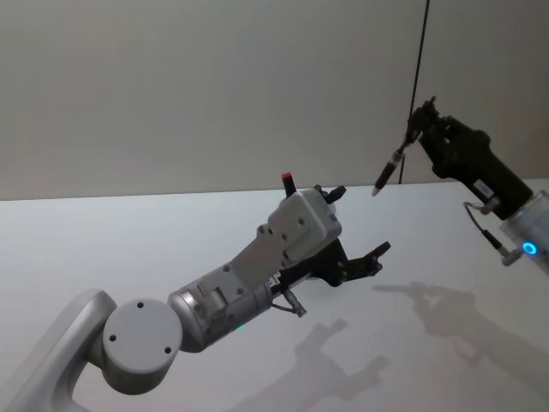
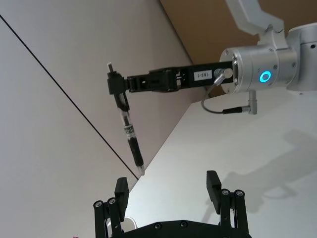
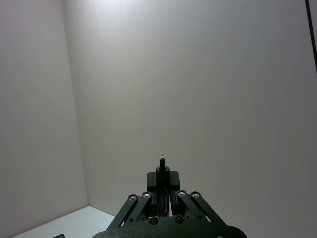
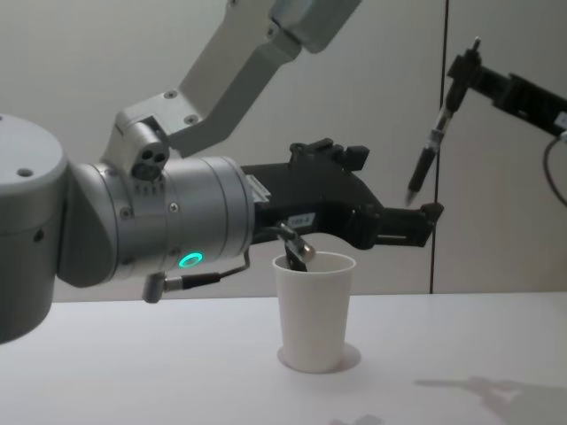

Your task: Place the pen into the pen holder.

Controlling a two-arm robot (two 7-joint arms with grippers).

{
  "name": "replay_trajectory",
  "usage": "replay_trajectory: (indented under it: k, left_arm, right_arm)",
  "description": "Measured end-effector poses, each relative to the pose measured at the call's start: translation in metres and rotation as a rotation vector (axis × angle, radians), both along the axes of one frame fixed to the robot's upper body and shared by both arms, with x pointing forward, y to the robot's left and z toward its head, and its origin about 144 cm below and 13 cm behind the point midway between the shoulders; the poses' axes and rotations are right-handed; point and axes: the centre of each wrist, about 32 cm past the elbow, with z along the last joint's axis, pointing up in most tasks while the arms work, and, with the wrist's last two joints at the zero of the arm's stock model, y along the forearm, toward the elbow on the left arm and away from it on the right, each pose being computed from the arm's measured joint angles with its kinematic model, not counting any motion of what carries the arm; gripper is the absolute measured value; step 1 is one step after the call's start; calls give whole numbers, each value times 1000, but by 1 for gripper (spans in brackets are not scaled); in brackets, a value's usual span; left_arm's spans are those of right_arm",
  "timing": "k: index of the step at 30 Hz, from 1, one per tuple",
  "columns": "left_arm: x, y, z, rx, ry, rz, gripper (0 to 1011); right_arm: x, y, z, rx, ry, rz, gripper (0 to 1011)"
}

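The pen (image 4: 431,142) is pinched by its upper end in the right gripper (image 4: 464,71), hanging tip-down, high and right of the cup (image 4: 312,310). The left gripper (image 2: 167,184) is held spread above the cup.

Silver arms, black fingers (image 4: 431,215), glowing rings.

In the head view the left arm hid the plain white tapered paper cup (image 4: 314,310); the left wrist view cut it at the edge, only rim showing.
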Motion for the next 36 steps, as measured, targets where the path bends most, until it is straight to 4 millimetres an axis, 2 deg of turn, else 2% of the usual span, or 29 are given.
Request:
replay_trajectory:
  k: [19,36]
  left_arm:
    - [0,0,0,0,0,0,1000]
    - [0,0,0,0,0,0,1000]
  right_arm:
    - [39,20,-24,6,-14,61,131]
    - [57,34,-40,28,-10,76,131]
